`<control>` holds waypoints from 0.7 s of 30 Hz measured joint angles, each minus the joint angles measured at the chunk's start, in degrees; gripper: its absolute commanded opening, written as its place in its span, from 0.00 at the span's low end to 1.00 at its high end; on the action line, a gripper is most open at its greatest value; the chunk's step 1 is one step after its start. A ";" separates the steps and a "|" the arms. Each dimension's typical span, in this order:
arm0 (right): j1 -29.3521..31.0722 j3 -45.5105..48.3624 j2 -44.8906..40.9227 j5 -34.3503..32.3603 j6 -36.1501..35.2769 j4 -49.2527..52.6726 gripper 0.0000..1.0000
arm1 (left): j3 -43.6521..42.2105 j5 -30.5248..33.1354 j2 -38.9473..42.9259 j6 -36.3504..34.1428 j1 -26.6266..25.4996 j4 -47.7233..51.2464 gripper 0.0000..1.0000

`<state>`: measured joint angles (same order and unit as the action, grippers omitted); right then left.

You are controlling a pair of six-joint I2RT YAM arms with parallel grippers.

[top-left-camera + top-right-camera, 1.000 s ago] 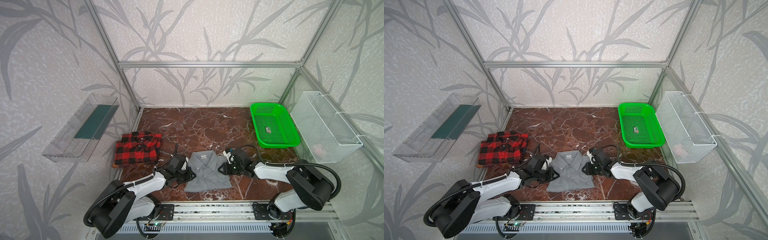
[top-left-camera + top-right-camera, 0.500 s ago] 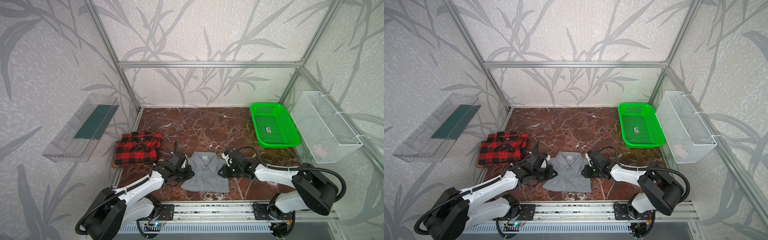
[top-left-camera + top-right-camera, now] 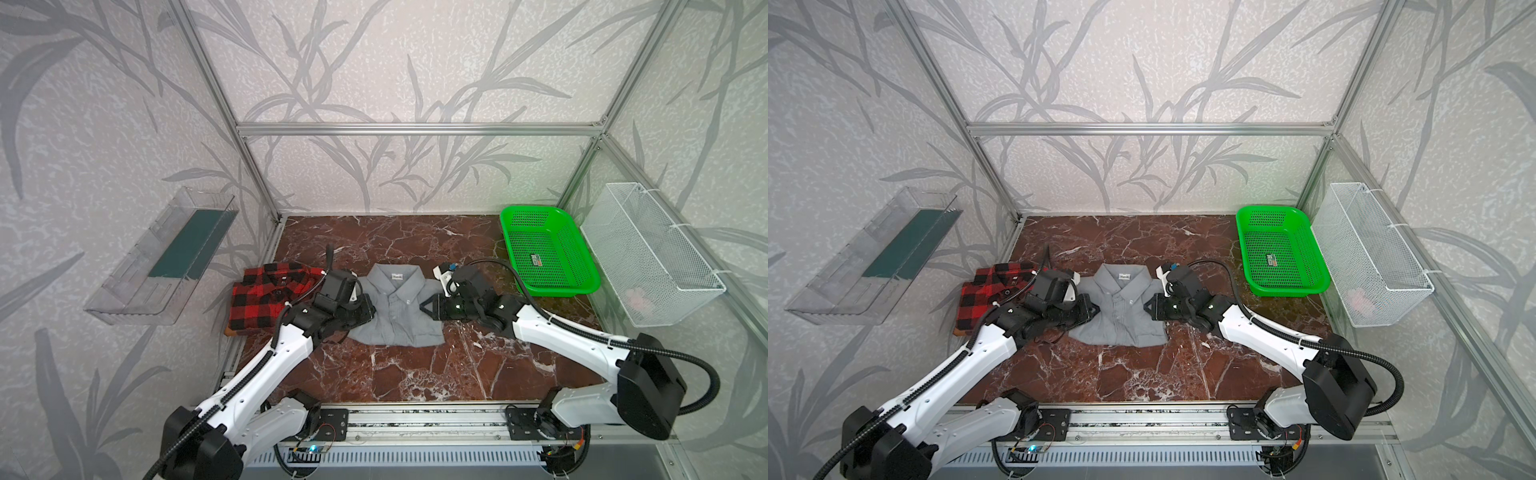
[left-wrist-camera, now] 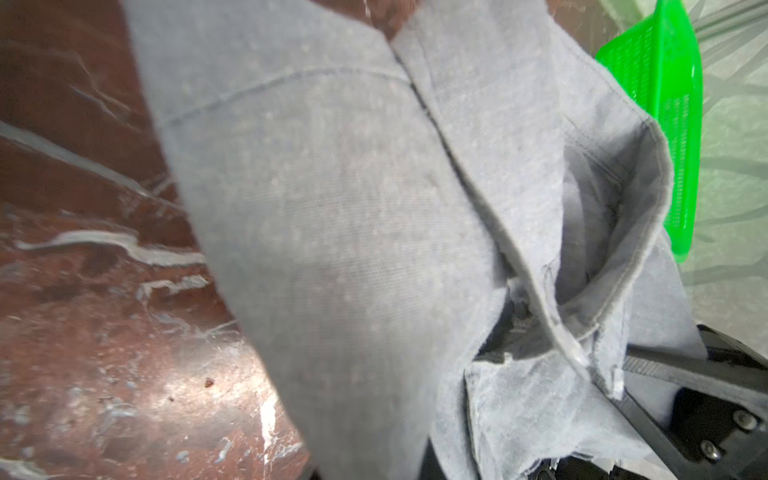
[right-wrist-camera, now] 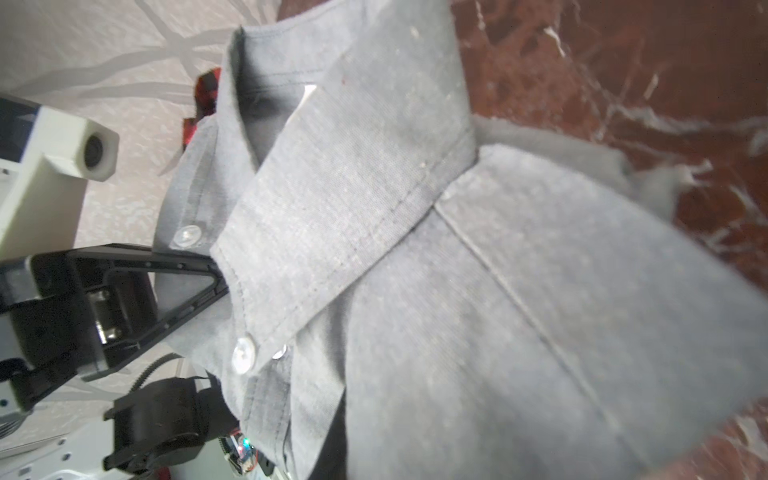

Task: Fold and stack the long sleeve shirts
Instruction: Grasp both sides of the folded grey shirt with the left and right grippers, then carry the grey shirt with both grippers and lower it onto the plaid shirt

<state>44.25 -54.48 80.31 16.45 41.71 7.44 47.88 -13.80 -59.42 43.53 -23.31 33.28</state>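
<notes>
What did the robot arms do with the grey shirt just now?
Both arms carried the grey shirt away from the robot's base and a little toward the plaid shirt. The left gripper and right gripper pinch its two sides and moved along with it. The plaid shirt, the green basket and the wire basket stayed put.

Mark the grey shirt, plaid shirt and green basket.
grey shirt (image 3: pixel 395 307), in a top view, on its buttoned front.
plaid shirt (image 3: pixel 257 299), in a top view, on its chest.
green basket (image 3: pixel 528 245), in a top view, on its mesh floor.
</notes>
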 measured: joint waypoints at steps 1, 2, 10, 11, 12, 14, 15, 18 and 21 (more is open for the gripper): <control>0.28 -2.47 1.31 0.00 -0.09 0.15 0.00 | 1.84 0.28 0.00 -0.96 1.81 1.31 0.00; 0.52 -4.68 2.58 0.00 -0.20 0.17 0.00 | 3.41 0.39 0.00 -1.84 3.65 2.43 0.00; 4.24 -23.58 17.59 0.85 -0.13 -1.42 0.00 | 12.98 2.43 0.00 -8.02 21.33 9.49 0.00; 4.79 -25.86 19.56 1.07 -0.09 -1.95 0.00 | 13.68 3.04 0.00 -8.15 23.30 9.86 0.00; 5.40 -28.37 21.81 1.22 -0.04 -2.40 0.00 | 14.36 3.54 -0.02 -8.31 25.40 10.23 0.00; 6.58 -33.31 26.08 1.46 0.00 -3.19 0.00 | 15.65 5.57 -0.31 -8.66 28.57 11.19 0.00; 7.08 -35.69 28.17 1.68 0.13 -3.69 0.00 | 16.20 7.04 -0.63 -8.96 29.68 11.39 0.00; 8.00 -40.92 33.94 2.67 1.40 -6.03 0.00 | 16.72 11.58 -2.03 -9.62 32.13 11.32 0.00; 8.59 -44.54 39.36 3.76 3.06 -8.50 0.00 | 16.63 15.21 -3.91 -10.58 34.29 11.28 0.00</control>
<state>52.84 -99.02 119.68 20.21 44.77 -1.06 64.51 1.41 -63.33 32.95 10.98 44.56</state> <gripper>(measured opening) 0.141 0.101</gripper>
